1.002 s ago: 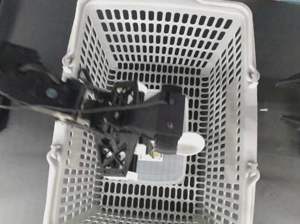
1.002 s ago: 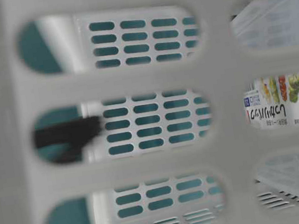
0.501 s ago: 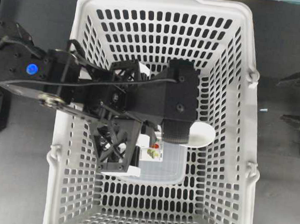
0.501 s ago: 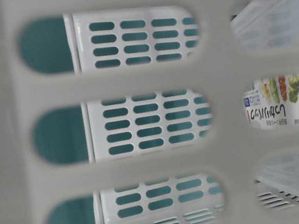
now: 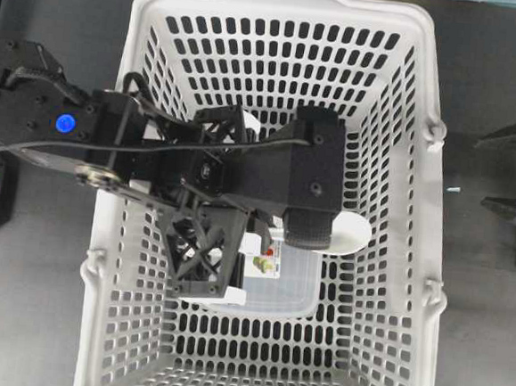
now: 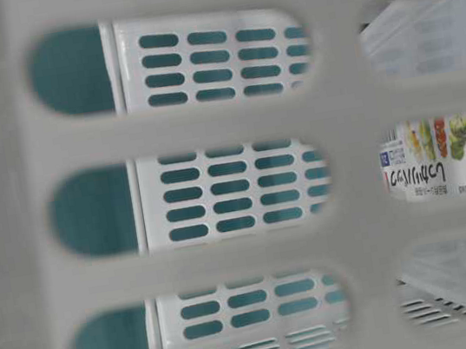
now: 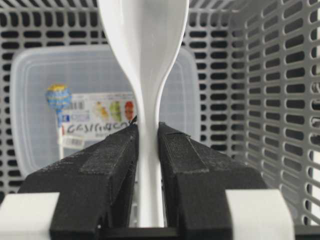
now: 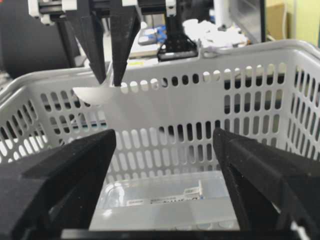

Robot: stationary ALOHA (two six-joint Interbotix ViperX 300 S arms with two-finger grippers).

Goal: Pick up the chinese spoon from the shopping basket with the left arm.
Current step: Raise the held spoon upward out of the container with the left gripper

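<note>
Above the shopping basket (image 5: 424, 126), the left gripper (image 7: 147, 150) has risen since 1 second ago, pinched tight on the chinese spoon (image 7: 145, 60)'s handle; the pickup looks essentially done.

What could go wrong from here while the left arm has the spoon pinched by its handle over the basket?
The left gripper pinches only the narrow handle of the chinese spoon, and the glossy bowl hangs out past it, so it might pivot or slip. A drop would likely land it on the lidded container or the shopping basket floor.

Left gripper (image 7: 148, 150) fingers clamped — right gripper (image 8: 165, 150) fingers spread.
</note>
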